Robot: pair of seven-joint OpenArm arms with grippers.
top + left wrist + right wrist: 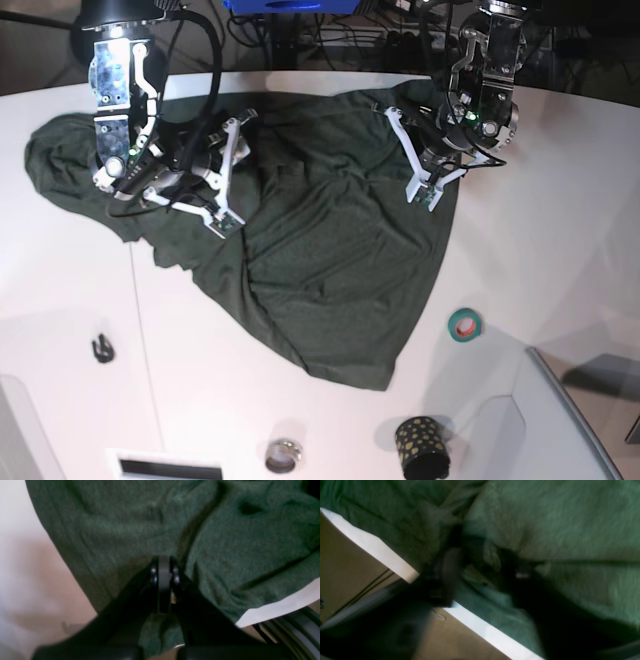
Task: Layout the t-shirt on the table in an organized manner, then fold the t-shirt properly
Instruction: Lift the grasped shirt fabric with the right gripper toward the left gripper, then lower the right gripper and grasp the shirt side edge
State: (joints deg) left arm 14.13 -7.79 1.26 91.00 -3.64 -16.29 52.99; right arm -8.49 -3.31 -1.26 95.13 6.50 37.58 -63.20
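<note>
The table (560,190) is the big white one, and the t-shirt (330,260) takes up most of its far half, dark green and pretty rumpled. Taking the shirt as the reference: it bunches up in a lump at its left end, stretches across the back, and a long point of cloth runs down toward the near edge of the table. Lots of creases through the middle, so it's not flat at all.

Both arms sit over the far part of the shirt. The left gripper (164,580) is at the shirt's right edge, jaws pressed together, and from its wrist view I honestly can't tell if any cloth is caught between them. The right gripper (480,565) is over the shirt's left-middle; its wrist view is blurry, but the jaws look spread with folds of fabric between them, nothing clearly pinched.

Smaller stuff, all clear of the shirt: a black cup with yellow dots (421,444) near its pointed tip, a silver ring-like thing (284,455) left of that cup, a roll of green tape (463,323) right of the tip, and a small black clip (101,348) off below its left lump.
</note>
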